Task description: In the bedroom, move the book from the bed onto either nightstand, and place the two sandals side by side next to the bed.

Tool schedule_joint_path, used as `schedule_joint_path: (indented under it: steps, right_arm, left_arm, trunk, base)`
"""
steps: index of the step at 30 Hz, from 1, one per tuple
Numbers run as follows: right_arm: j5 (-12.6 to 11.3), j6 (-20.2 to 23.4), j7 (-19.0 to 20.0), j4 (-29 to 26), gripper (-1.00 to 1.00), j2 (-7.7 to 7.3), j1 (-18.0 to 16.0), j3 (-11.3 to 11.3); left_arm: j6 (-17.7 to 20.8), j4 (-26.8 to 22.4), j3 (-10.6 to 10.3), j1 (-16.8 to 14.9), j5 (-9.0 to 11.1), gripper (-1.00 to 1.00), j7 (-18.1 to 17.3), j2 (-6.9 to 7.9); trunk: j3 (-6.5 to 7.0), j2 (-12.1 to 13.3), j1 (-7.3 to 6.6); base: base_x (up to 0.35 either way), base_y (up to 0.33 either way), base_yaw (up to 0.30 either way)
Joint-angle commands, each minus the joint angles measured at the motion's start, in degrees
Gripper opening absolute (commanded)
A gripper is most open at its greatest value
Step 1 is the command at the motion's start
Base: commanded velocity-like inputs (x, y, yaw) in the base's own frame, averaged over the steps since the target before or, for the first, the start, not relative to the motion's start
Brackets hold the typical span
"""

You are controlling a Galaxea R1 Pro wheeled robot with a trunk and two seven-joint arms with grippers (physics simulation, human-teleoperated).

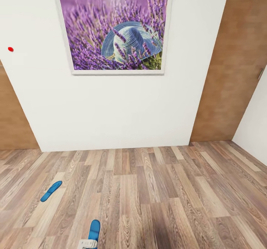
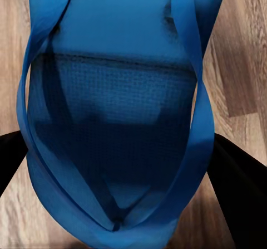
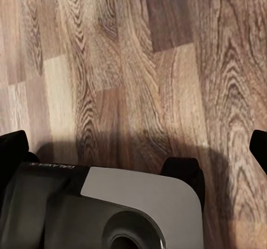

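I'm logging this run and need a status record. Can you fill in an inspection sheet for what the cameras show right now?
Surface: wood-plank floor, bare boards ahead.
Job's things: one blue sandal lies flat on the floor, off to the left; second sandal is close up between the left gripper's fingers. Book, bed, nightstand: nothing seen.
Clutter: nothing seen.
Grippers: left is at the second sandal, grip cannot be told; right's dark fingers stand apart over bare floor.
Cables: nothing seen.
Surroundings: white wall with a lavender-and-hat picture, brown wood panels either side.
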Motion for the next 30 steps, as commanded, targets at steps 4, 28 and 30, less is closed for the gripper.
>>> schedule_joint_path:
  steps: [4,28,30]
  right_arm:
    - [-0.46,0.56,0.27,0.0,1.0,0.01,-0.03,-0.14]
    - [-0.45,0.47,0.19,0.09,1.0,0.05,-0.07,-0.16]
    - [-0.45,0.47,0.19,0.09,1.0,0.03,-0.04,-0.16]
  left_arm:
    - [-0.25,0.05,0.46,-0.04,-0.61,-1.0,-0.19,0.0]
    - [-0.22,0.1,0.2,-0.04,-0.91,-1.0,4.1,0.81]
    - [-0.22,0.09,0.2,-0.04,-0.89,-1.0,4.1,0.8]
  trunk:
    - [-0.05,-0.03,-0.01]
    - [-0.05,-0.03,-0.01]
    - [-0.05,-0.03,-0.01]
  base:
    - [0.0,0.0,0.024]
    - [0.0,0.0,0.001]
    - [0.0,0.0,0.0]
